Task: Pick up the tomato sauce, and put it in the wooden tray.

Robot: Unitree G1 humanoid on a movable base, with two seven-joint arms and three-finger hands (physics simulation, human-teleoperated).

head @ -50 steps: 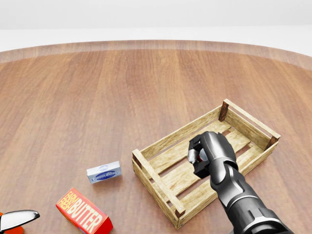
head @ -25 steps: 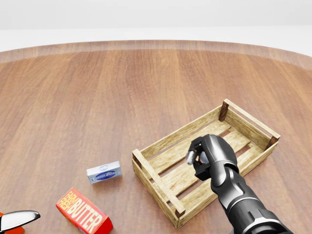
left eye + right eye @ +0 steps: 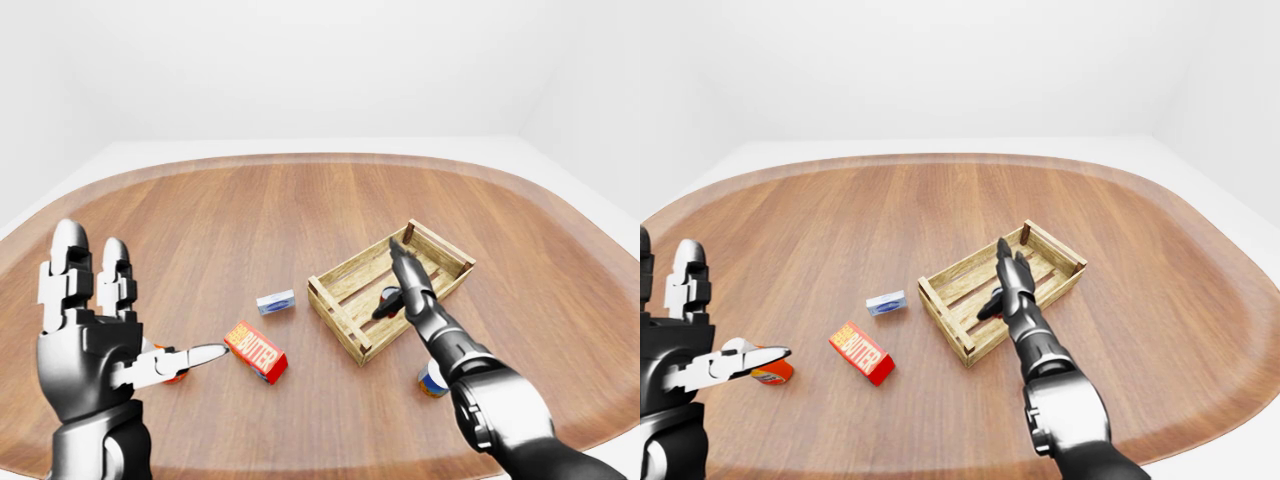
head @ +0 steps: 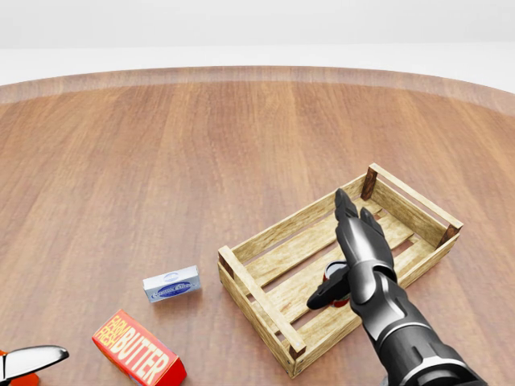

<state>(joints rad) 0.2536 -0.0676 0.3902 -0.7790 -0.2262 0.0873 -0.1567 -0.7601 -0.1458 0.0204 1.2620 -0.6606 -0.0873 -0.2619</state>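
Note:
The wooden tray [image 4: 256,299] lies on the round wooden table, right of centre in the head view. The tomato sauce [image 4: 332,277], a small red can, lies inside the tray on the slats, mostly hidden by my right hand. My right hand [image 4: 338,249] is open above the tray, fingers stretched out flat and thumb spread toward the can, not closed on it. My left hand [image 3: 90,330] is open and empty, raised at the lower left of the left-eye view, far from the tray.
A red butter box [image 4: 138,358] and a small blue-and-white box [image 4: 171,284] lie left of the tray. An orange item [image 3: 770,372] lies by my left thumb. Another can [image 3: 432,380] stands on the table beside my right forearm.
My right hand, earlier closed round the can over the tray, has opened its fingers. The can has left the hand and now lies in the tray.

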